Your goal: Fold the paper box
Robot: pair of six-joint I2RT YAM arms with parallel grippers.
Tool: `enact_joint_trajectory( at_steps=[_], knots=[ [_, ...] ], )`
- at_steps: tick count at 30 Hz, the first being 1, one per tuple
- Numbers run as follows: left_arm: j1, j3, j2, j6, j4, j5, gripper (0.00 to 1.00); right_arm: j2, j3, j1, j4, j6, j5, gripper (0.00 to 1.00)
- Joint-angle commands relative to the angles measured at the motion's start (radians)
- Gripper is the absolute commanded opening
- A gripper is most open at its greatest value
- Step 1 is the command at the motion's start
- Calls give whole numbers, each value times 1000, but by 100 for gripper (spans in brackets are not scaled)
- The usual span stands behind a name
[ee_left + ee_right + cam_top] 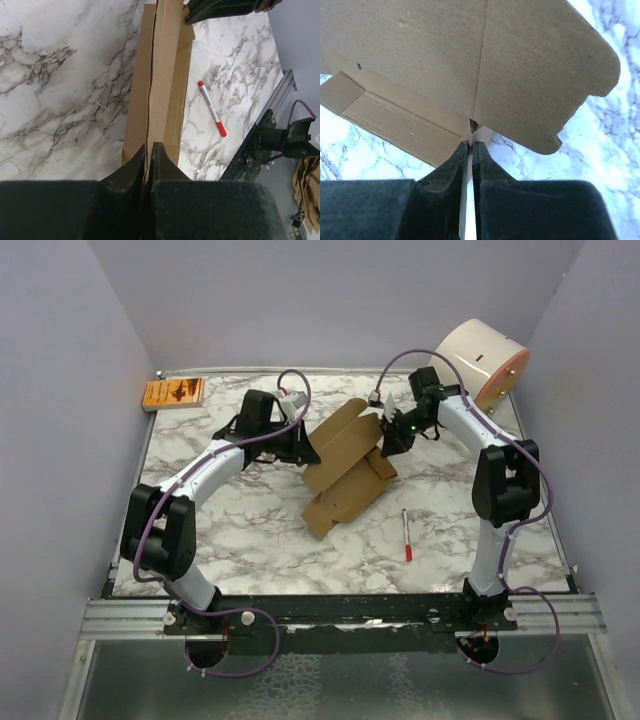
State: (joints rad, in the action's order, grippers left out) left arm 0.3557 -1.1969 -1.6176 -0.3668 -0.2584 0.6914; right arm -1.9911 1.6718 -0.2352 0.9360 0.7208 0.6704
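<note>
The paper box point(345, 465) is a brown creased cardboard sheet lying slantwise in the middle of the marble table. My left gripper point(312, 455) is at its left edge and is shut on a thin upright edge of the paper box point(160, 75), which runs away from the jaws. My right gripper point(385, 445) is at the box's upper right, shut on a thin cardboard edge of the paper box point(470, 60). A rounded tabbed flap point(560, 65) rises just above its fingers.
A red and white pen point(407, 534) lies on the table point(250, 530) right of the box, also seen as the pen point(212, 108). An orange printed packet point(174, 393) sits at the back left. A big white cylinder point(482, 361) stands at the back right corner.
</note>
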Motion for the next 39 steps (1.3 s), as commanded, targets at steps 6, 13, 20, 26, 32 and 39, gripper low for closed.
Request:
enact_joint_trajectory(
  at_steps=[6, 13, 20, 26, 32, 39],
  knots=[
    [9, 52, -25, -44, 131, 5, 0, -45, -12, -36, 33, -6, -54, 7],
    [12, 53, -40, -43, 151, 6, 0, -46, -35, -38, -5, -22, -59, 9],
    [14, 56, -42, -43, 163, 7, 0, -37, -77, -38, -44, -31, -58, 15],
    [14, 65, -38, -43, 172, 0, 0, -30, -110, -38, -66, -39, -52, 20],
    [14, 74, -33, -39, 178, -8, 0, -16, -159, -38, -94, -41, -56, 25],
    [17, 88, -23, -27, 200, -12, 0, 9, -236, -38, -153, -43, -83, 27]
  ],
)
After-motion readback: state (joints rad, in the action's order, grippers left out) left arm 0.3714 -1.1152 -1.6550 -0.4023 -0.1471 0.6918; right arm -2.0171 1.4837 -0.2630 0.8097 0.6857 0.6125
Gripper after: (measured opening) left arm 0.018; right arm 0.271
